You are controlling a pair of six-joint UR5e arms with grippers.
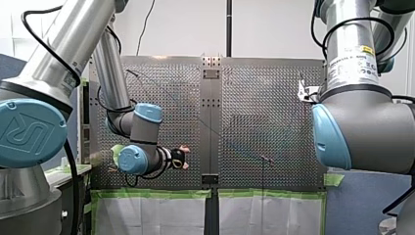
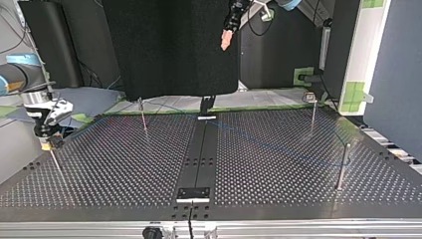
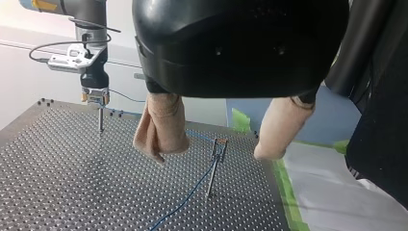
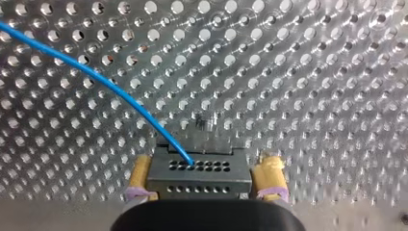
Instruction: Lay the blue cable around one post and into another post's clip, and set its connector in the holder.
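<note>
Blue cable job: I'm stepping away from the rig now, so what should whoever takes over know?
My left gripper: open, empty, raised above the table.
My right gripper: shut on the connector, atop a thin post at the top view's left.
Blue cable: runs from the connector through the clip post; it seems to reach a further post at the top view's right.
Left: check the connector is seated in its holder, which I cannot tell, then release.

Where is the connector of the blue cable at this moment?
The connector is held between the fingers of my right gripper, at the top view's far left, over a thin post.
</note>
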